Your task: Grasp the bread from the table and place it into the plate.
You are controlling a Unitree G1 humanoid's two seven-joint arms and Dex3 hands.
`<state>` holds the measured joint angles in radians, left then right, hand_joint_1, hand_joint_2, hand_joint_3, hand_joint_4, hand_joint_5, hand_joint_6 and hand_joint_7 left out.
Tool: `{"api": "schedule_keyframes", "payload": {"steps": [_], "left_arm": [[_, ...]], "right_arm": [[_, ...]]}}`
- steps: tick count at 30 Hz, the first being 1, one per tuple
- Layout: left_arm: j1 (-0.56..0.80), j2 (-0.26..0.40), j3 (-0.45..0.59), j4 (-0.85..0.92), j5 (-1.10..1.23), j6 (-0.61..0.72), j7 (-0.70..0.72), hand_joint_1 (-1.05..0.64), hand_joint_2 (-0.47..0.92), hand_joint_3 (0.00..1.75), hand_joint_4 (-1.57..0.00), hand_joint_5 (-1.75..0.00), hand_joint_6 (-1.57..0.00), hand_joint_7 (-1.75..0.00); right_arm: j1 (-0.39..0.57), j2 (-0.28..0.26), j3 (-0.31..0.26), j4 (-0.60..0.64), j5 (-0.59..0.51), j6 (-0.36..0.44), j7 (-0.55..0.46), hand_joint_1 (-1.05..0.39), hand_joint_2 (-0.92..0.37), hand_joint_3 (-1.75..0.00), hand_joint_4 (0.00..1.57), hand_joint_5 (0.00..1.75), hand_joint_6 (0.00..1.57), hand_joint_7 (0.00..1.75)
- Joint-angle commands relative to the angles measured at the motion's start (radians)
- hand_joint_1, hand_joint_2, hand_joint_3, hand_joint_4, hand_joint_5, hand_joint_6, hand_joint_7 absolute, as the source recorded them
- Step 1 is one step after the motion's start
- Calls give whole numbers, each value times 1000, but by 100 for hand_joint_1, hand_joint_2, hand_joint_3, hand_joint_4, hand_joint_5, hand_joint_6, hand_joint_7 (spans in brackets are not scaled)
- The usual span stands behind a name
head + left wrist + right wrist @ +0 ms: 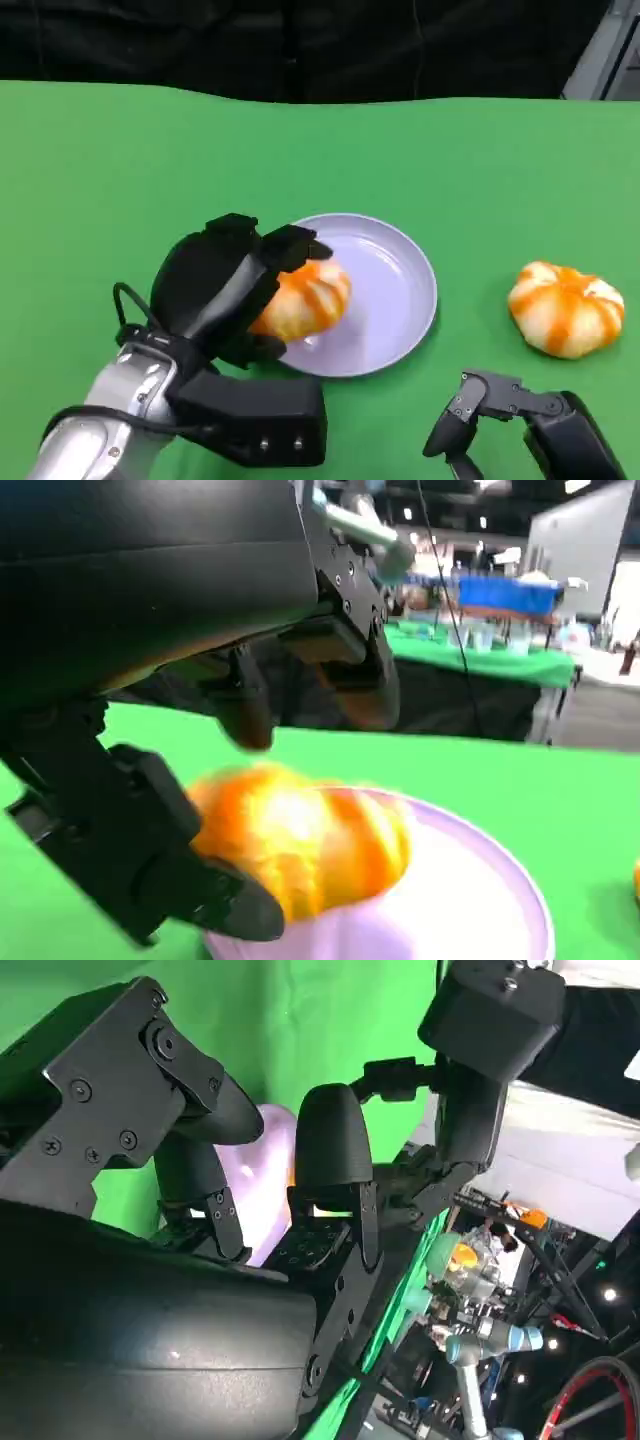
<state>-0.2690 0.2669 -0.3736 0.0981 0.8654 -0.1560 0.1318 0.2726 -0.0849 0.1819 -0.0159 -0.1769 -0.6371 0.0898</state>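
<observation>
Now my left hand [225, 290] grips bread [300, 298] over plate [400, 290] near rim, lavender dish just beneath. Release needs slight push toward centre. Right hand [480, 410] above worktop [120, 160], fingers apart, empty. Second bread [566, 308] lies nearer right hand.

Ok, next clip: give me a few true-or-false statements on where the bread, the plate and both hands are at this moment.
1. The left hand holds a bread roll over the plate. True.
2. The plate is dark red. False: it is pale lilac.
3. A second bread roll lies on the green table, clear of the plate. True.
4. The right hand grips that second roll. False: it holds nothing and hovers at the table's near edge, apart from the roll.
5. The held roll is plain white. False: it is orange with pale stripes.
</observation>
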Motion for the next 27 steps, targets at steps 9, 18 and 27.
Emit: {"api": "schedule_keyframes", "payload": {"steps": [9, 18, 27], "left_arm": [[58, 58, 29, -128, -52, 59, -147, -78, 92, 19, 0, -2, -7, -1], [222, 88, 144, -220, -139, -118, 41, -46, 92, 9, -56, -56, -60, -17], [366, 50, 232, -235, -269, -303, 174, -33, 92, 8, -64, -123, -84, -27]], "right_arm": [[6, -8, -4, -11, 15, 0, -1, 3, -27, -139, 79, 159, 83, 122], [17, -10, -5, -24, 11, 5, -1, 2, -28, -138, 78, 159, 83, 122], [11, -16, -10, -17, 14, 4, 2, 2, -28, -139, 78, 159, 83, 123]]}}
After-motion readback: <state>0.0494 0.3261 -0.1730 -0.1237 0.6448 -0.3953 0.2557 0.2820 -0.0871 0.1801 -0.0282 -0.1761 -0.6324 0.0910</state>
